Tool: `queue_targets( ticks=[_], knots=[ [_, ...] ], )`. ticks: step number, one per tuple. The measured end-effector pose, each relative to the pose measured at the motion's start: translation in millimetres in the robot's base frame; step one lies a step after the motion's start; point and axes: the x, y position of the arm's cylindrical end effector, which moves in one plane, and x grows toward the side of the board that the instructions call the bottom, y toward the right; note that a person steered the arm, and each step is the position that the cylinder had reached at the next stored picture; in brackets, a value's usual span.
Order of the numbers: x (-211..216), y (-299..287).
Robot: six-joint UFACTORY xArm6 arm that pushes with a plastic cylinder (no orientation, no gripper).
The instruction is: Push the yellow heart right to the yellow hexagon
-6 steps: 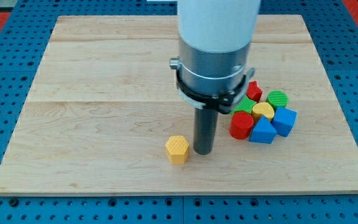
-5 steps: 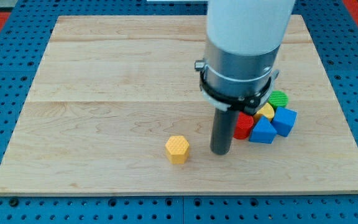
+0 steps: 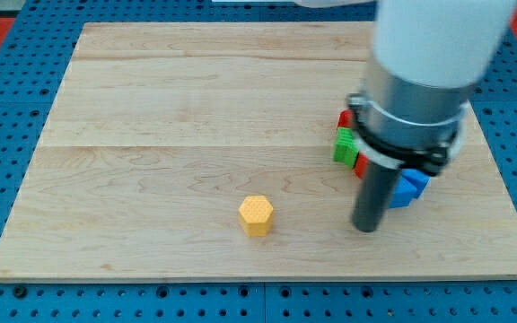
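No claw is fitted, so no grip state applies; my tip [image 3: 365, 229] is set on the desk [image 3: 151, 135], well to the right of the yellow hexagon [image 3: 256, 215], just below the cluster. The cluster is mostly hidden by the arm: green block [image 3: 345, 146], red block [image 3: 344, 118], blue block [image 3: 410, 187] partly seen. The yellow heart cannot be seen
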Motion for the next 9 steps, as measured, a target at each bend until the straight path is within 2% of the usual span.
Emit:
queue_targets(
  ticks=[1,3,5,7,9],
  knots=[
    [-7.4,55.6],
    [-72.2,59.2],
    [-120.0,-9.3],
    [-177.0,-31.8],
    [-204.8,-112.6]
  ],
)
